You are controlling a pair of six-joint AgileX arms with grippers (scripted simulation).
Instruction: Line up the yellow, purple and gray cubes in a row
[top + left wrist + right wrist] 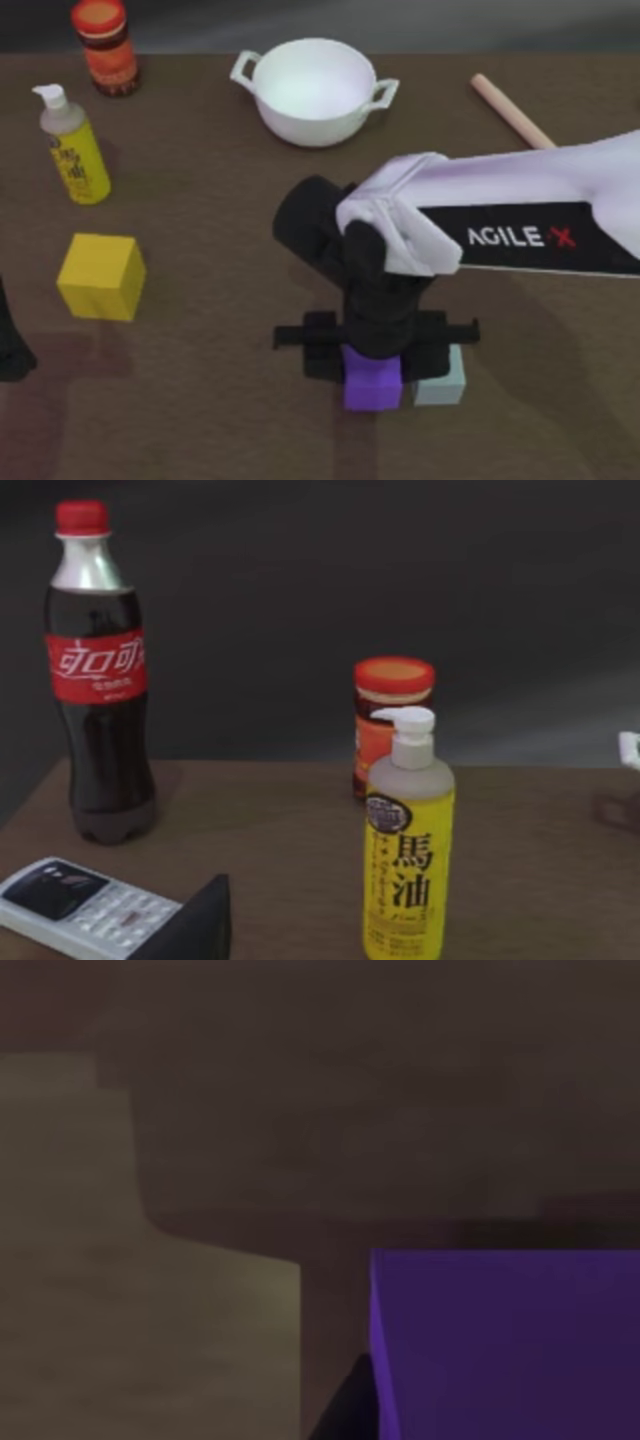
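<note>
The yellow cube [100, 276] sits alone at the table's left. The purple cube [372, 384] rests on the table near the front edge, and the smaller gray cube [441, 380] stands close against its right side. My right gripper [378, 352] reaches straight down over the purple cube and is shut on it. In the right wrist view the purple cube [505, 1345] fills the corner, with one dark finger [345, 1410] against its side. My left arm [8, 345] is parked at the left edge, gripper open, with one finger [195, 925] showing.
A yellow pump bottle [75, 150] and a red-lidded jar [105, 45] stand at the back left. A white pot [315, 90] is at the back centre, a wooden rod [510, 110] at the back right. A cola bottle [100, 680] and a handset [80, 910] appear beside the left arm.
</note>
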